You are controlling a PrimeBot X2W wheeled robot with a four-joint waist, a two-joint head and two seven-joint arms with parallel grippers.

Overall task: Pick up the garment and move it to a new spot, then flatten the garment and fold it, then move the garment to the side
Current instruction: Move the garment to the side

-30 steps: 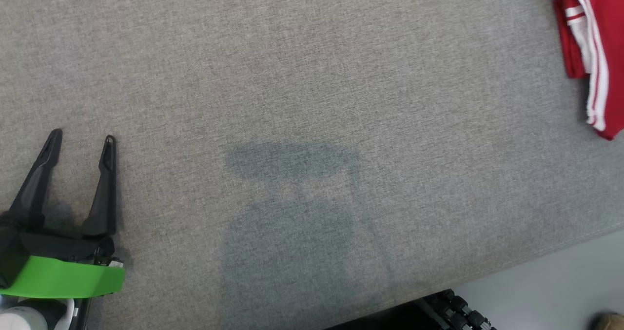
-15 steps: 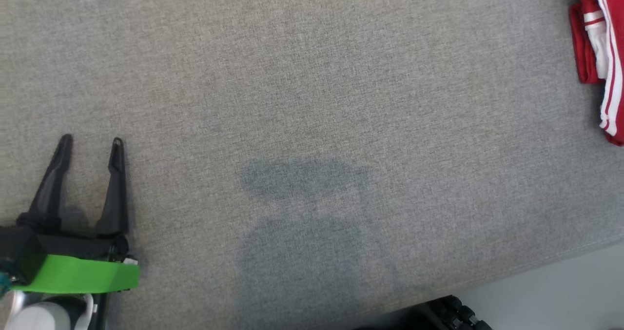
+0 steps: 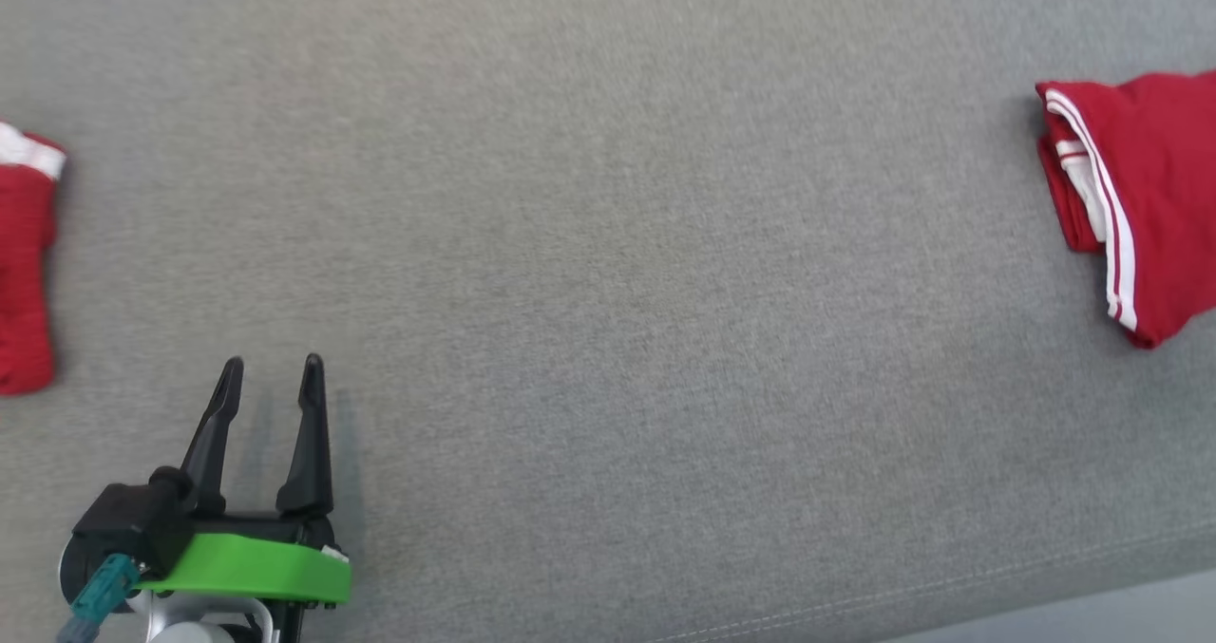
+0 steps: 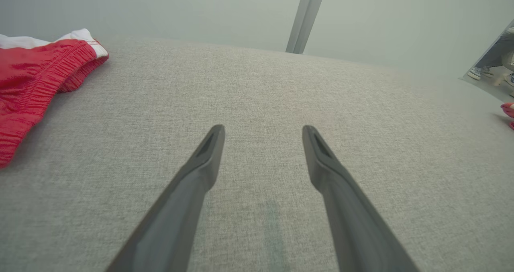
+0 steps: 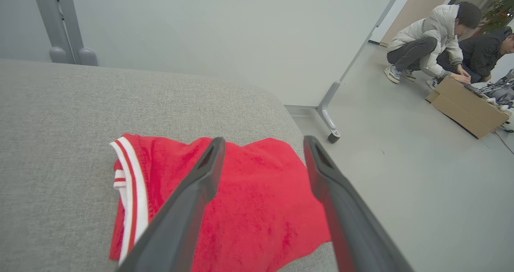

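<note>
Over the right end of the grey woven-fabric surface (image 3: pixel 608 292) | right gripper (image 5: pixel 263 143) spread wide, holding nothing, above the folded red garment with white stripes (image 5: pixel 257 207) lying near the surface's edge | left gripper (image 3: pixel 271 369) spread wide, empty, over bare fabric | second red elastic-waisted garment (image 3: pixel 24 273) further left

The folded red garment (image 3: pixel 1149 206), edged with white stripes, lies flat in a neat stack at the right end of the grey surface (image 3: pixel 608 244), close to its corner. A second red garment (image 3: pixel 24 273), with a gathered elastic band and white trim, lies rumpled at the surface's left end.
</note>
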